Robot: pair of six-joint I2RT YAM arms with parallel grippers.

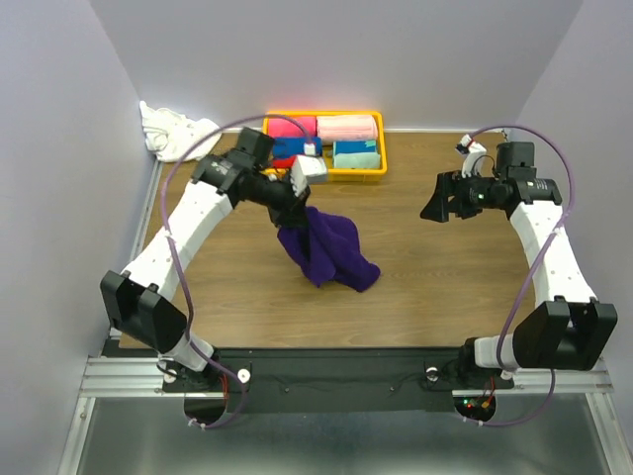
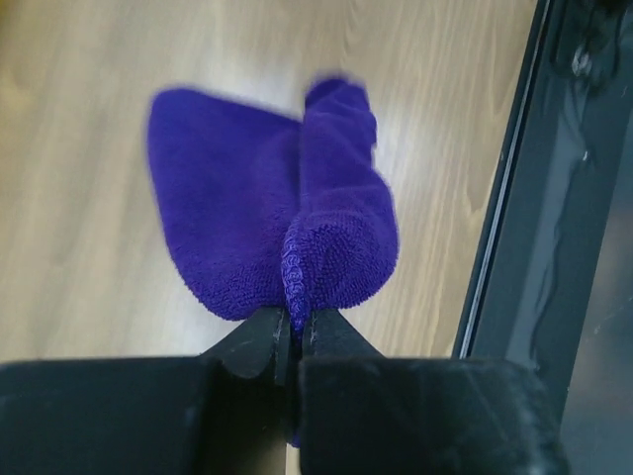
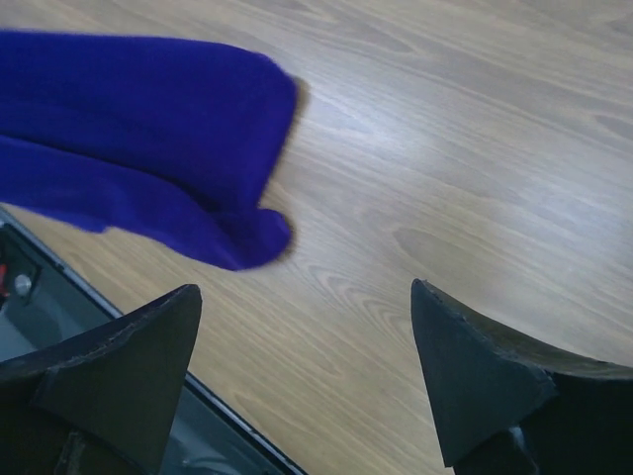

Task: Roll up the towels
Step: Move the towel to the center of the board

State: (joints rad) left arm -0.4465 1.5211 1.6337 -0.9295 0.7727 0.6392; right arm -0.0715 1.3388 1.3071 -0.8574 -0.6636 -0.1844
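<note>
Where the two black fingers of the left gripper [image 2: 294, 341] meet, we see them clamped tight on a stitched edge of the purple towel [image 2: 297, 228]. The cloth is pinched into a narrow fold at that point. From the pinch it spreads away in two lobes, a flat sheet on one side and a thicker folded tube on the other.

From above, the towel hangs from that gripper over the middle of the table [image 1: 445, 287]. Its long axis slants from the grip toward the near right, and its bunched lower end points at the right arm's base. We cannot tell whether that end rests on the wood or hangs just clear of it. The folds hide the cloth's true outline, and its far tip is blurred in the left wrist view.

The right gripper [image 3: 305, 292] stands well apart to the right, jaws spread wide and holding nothing. Its camera catches only one rounded corner of the towel, the rest cut off by the frame.

Farther back, the white towel [image 1: 170, 131] lies crumpled in the far left corner. The yellow basket [image 1: 382, 158] beside it holds rolled towels [image 1: 346, 129], partly hidden by the left arm.
</note>
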